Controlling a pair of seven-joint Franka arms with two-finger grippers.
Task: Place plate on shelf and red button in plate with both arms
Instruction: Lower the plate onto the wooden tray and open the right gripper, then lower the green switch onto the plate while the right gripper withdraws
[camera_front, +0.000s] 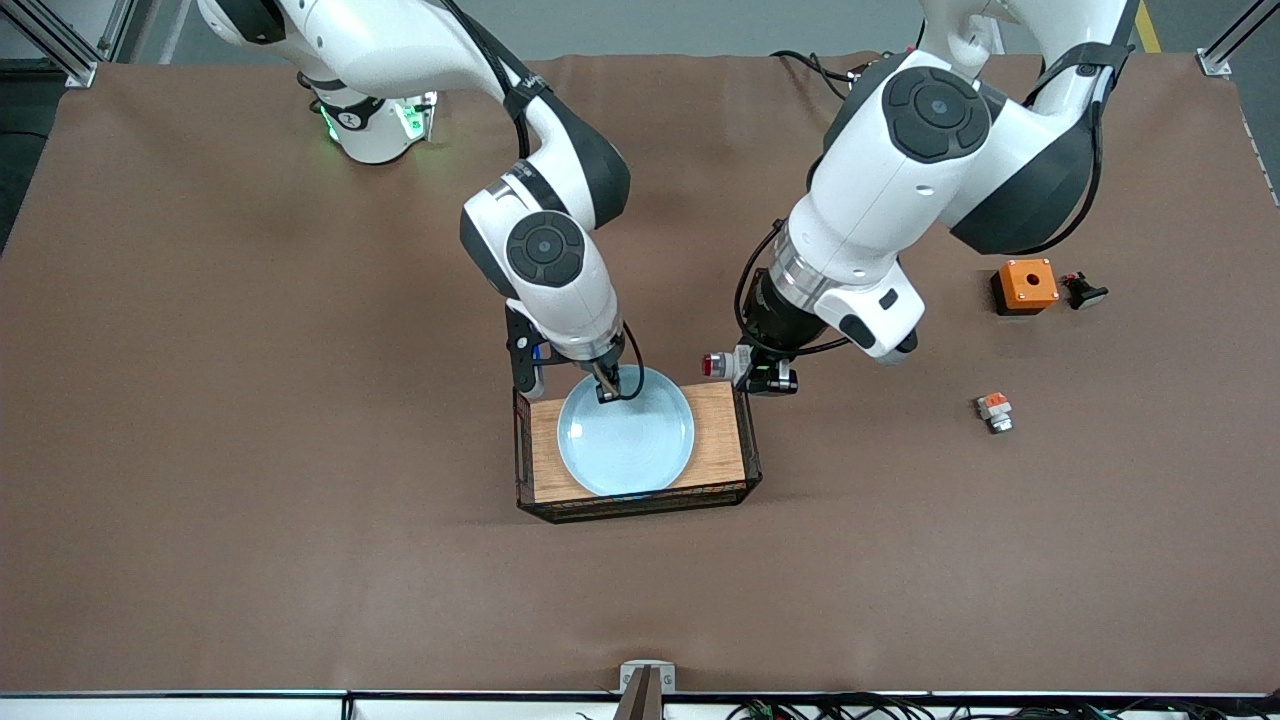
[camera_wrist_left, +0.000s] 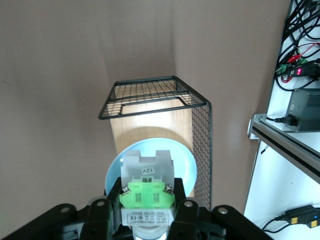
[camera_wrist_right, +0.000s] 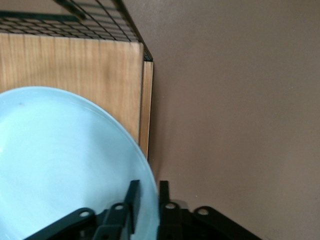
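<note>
Front view
Plate (camera_front: 626, 440): pale blue, round, lying flat on the wooden floor of the wire basket (camera_front: 520, 455); its rim farthest from the camera sits between the right gripper's fingers.
Right gripper (camera_front: 606, 390): at the plate's rim, jaws opening.
Red button (camera_front: 728, 366): held in the air, long axis about level, dark-red end toward the right arm's end of the counter.
Left gripper (camera_front: 768, 380): over the basket's corner at the left arm's end, jaws clamped on the red button.
Counter (camera_front: 250, 420): brown matte covering, metal frame rails at the corners.
Other parts: orange box (camera_front: 1025, 285) with a hole, a small black piece (camera_front: 1083, 291) just beside it, a white piece with an orange patch (camera_front: 994, 410) nearer the camera; all toward the left arm's end.

Left wrist view
Red button (camera_wrist_left: 146, 192): green patch facing the camera, white end marked "12V" pointing toward the plate (camera_wrist_left: 187, 165); red end hidden.
Basket (camera_wrist_left: 202, 145): black mesh walls, wooden floor.
Room: cables and a power unit past the counter's edge.

Right wrist view
Plate (camera_wrist_right: 60, 165): rim between the right gripper's (camera_wrist_right: 146, 200) fingers; much of the plate cut off.
Basket (camera_wrist_right: 107, 25): wooden floor and mesh edge; bare counter (camera_wrist_right: 235, 110) beside it.
</note>
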